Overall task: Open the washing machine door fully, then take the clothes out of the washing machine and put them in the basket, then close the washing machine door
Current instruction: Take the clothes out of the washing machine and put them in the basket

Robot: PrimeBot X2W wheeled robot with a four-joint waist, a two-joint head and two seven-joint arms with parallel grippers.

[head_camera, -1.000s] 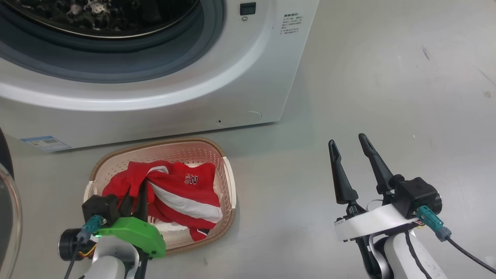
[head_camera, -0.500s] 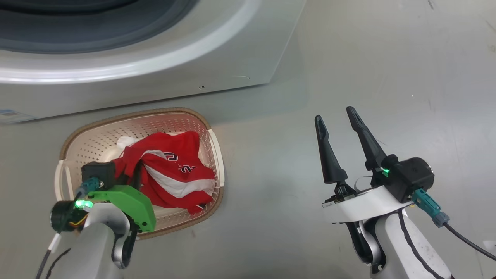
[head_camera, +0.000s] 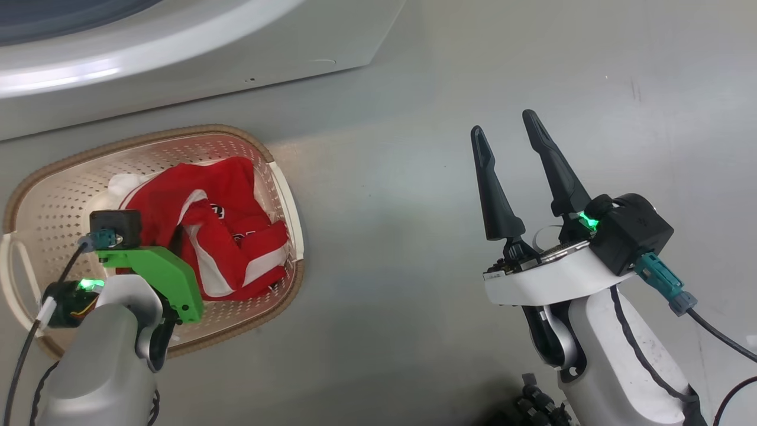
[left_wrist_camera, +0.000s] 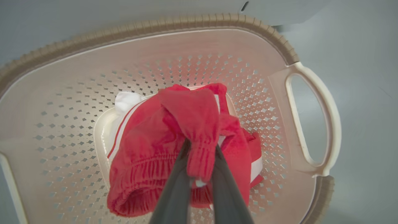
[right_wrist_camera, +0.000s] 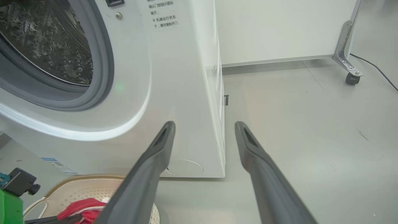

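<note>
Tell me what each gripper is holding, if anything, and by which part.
The left gripper is shut on the clothes, pinching a bunched fold of red fabric above the basket. The right gripper is open and holds nothing.

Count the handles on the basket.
2. One handle is at the basket's right end in the head view; the other is at its left end, at that view's edge.

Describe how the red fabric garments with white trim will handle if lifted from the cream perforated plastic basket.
Probably floppy: the red fabric garments lie crumpled and sag around the left gripper, shut on one fold. Likely light, since that narrow pinch holds the fold up. Lifted, the rest would probably trail inside the cream perforated basket.
</note>
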